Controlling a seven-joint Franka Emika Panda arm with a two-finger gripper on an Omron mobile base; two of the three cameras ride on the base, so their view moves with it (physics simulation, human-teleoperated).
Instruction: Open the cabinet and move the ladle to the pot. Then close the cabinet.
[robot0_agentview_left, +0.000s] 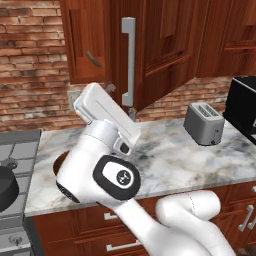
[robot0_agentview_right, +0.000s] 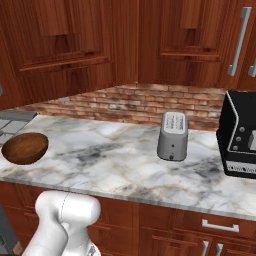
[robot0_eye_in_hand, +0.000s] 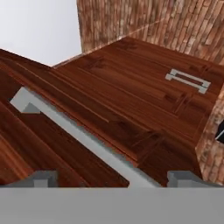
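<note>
The cabinet door stands swung out, its long silver bar handle facing me. Inside the opening, the thin grey ladle lies on the shelf. My gripper is at the lower end of that handle. In the hand view the bar handle runs diagonally across the door, and its lower end passes between my wide-apart fingertips; the gripper is open, not clamped. The dark pot sits on the stove at the far left, partly cut off.
A brown wooden bowl rests on the marble counter near the stove. A silver toaster and a black appliance stand to the right. Drawers with short handles run below the counter. A brick wall backs it.
</note>
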